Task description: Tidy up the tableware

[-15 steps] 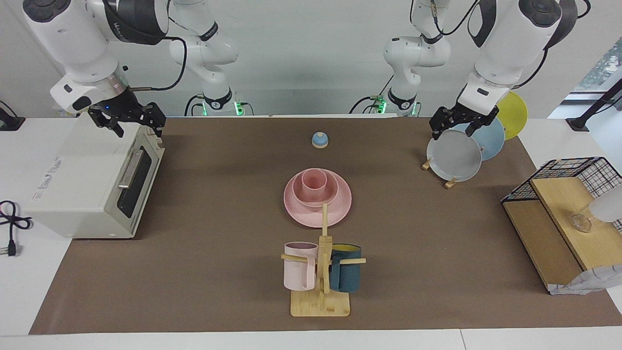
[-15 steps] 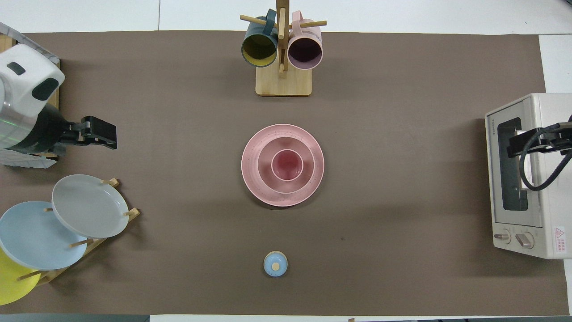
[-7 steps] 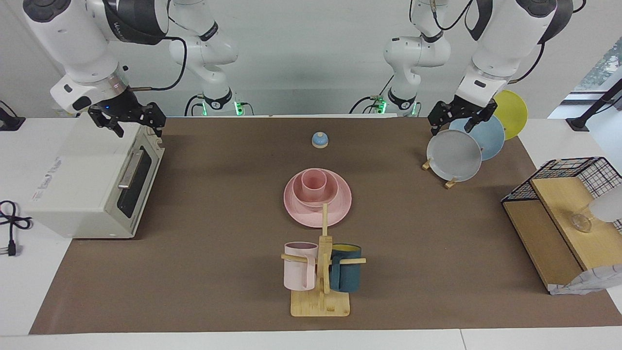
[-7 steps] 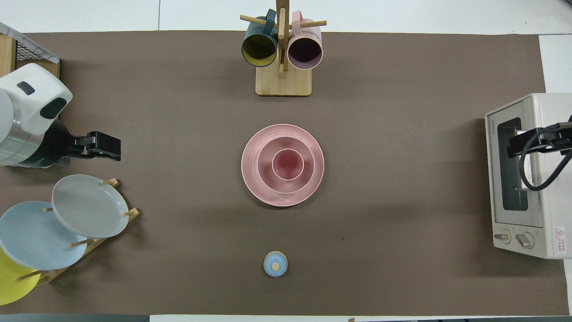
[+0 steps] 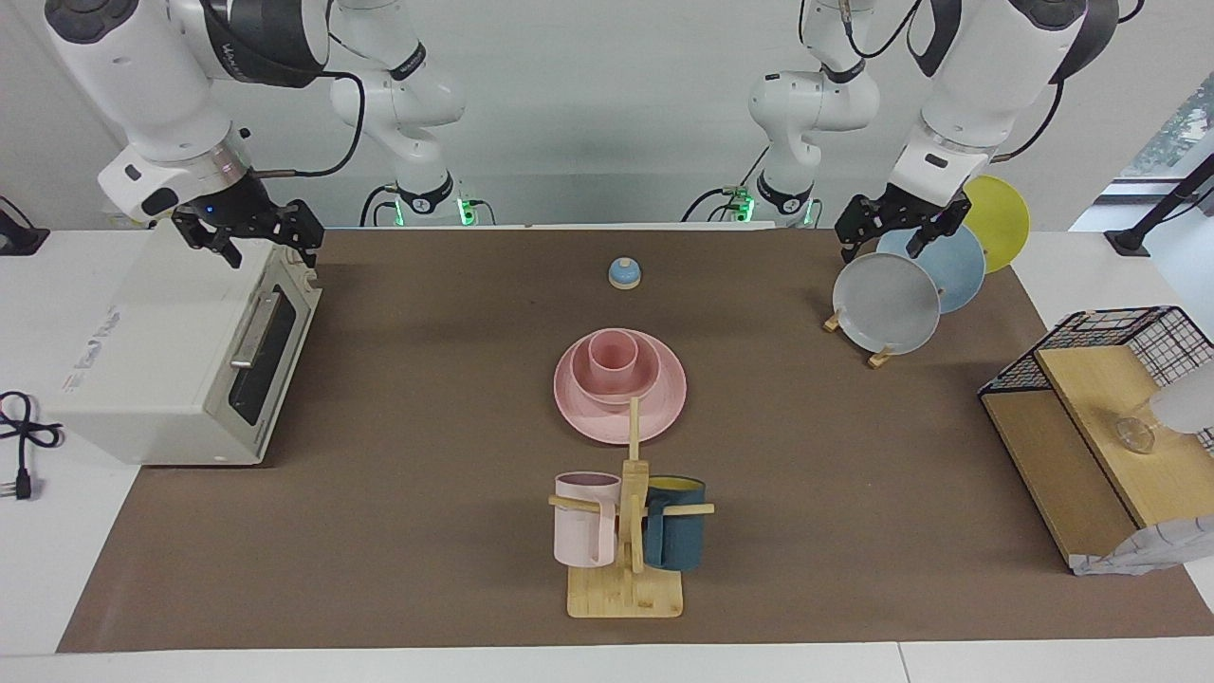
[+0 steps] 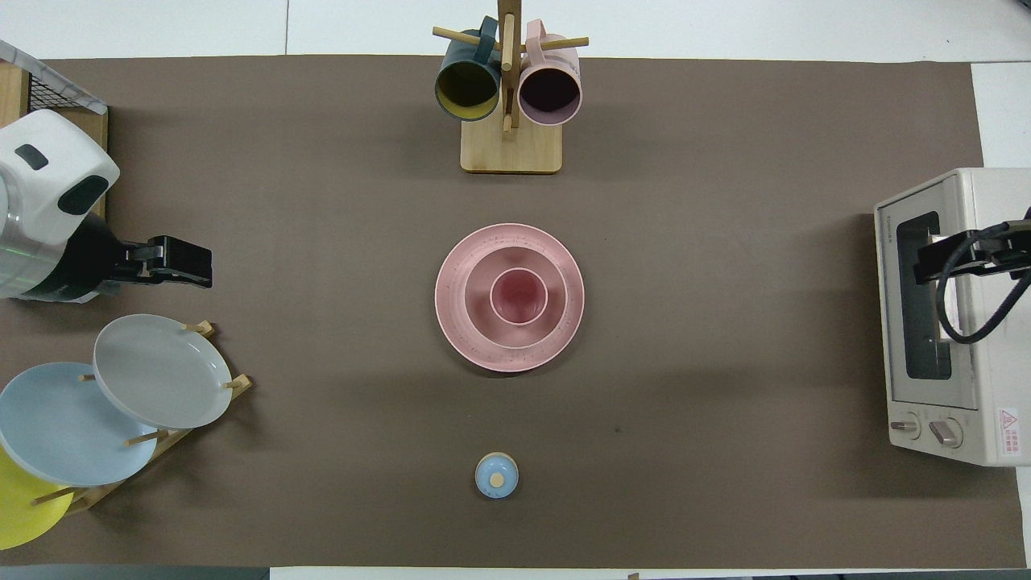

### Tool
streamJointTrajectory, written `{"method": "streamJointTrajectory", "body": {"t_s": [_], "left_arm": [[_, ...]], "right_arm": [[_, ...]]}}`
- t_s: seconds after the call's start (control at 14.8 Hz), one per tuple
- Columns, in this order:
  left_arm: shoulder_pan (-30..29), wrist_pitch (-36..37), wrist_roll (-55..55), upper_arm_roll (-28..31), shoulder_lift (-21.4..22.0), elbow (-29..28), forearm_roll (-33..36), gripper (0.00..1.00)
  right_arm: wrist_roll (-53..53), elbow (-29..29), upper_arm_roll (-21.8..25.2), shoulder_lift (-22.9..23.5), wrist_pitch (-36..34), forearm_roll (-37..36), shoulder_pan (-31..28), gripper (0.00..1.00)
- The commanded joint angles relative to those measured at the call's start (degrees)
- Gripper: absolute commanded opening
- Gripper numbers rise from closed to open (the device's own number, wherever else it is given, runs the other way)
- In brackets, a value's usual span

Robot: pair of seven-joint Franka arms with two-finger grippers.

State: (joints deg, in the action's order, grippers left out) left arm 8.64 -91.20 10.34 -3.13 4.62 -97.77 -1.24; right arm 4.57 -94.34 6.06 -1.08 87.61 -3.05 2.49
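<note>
The matte pink set is stacked at the middle of the table. The wide plate (image 5: 666, 403) (image 6: 451, 326) lies on the brown mat, the bowl (image 5: 647, 373) (image 6: 477, 282) sits on it, and the cup (image 5: 612, 359) (image 6: 518, 296) stands upright in the bowl. My left gripper (image 5: 882, 249) (image 6: 197, 270) is open and empty, raised over the plate rack at the left arm's end. My right gripper (image 5: 270, 251) (image 6: 926, 262) is open and empty, raised over the toaster oven, and waits.
A toaster oven (image 5: 180, 360) (image 6: 942, 322) stands at the right arm's end. A rack holds grey (image 5: 887, 304), blue and yellow plates. A mug tree (image 5: 626, 531) (image 6: 509, 97) stands farther out than the pink stack. A small blue knob (image 5: 624, 273) lies nearer. A wire shelf (image 5: 1091, 427) is at the left arm's end.
My left gripper has barely moved over the plate rack, and is now still. The right arm and the pink stack have not moved.
</note>
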Motion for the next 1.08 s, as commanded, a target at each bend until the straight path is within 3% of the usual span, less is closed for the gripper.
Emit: {"method": "streamJointTrajectory", "body": {"t_s": [0.0,0.34,1.01], "left_arm": [[0.06,-0.04,-2.7,0.23,0.48,0.04,0.45,1.0],[0.15,1.28,-1.99,0.15,-1.01,3.55,0.36,1.0],[-0.63,5.59,-3.13,-0.29,-0.22,3.29,0.62,1.0]], "right_arm": [[0.79,-0.41,-0.61,-0.68,-0.42,0.41,-0.99,1.0],[0.79,-0.41,-0.61,-0.68,-0.42,0.41,-0.99,1.0],[0.79,-0.41,-0.69,-0.68,-0.42,0.41,-0.99,1.0]]}}
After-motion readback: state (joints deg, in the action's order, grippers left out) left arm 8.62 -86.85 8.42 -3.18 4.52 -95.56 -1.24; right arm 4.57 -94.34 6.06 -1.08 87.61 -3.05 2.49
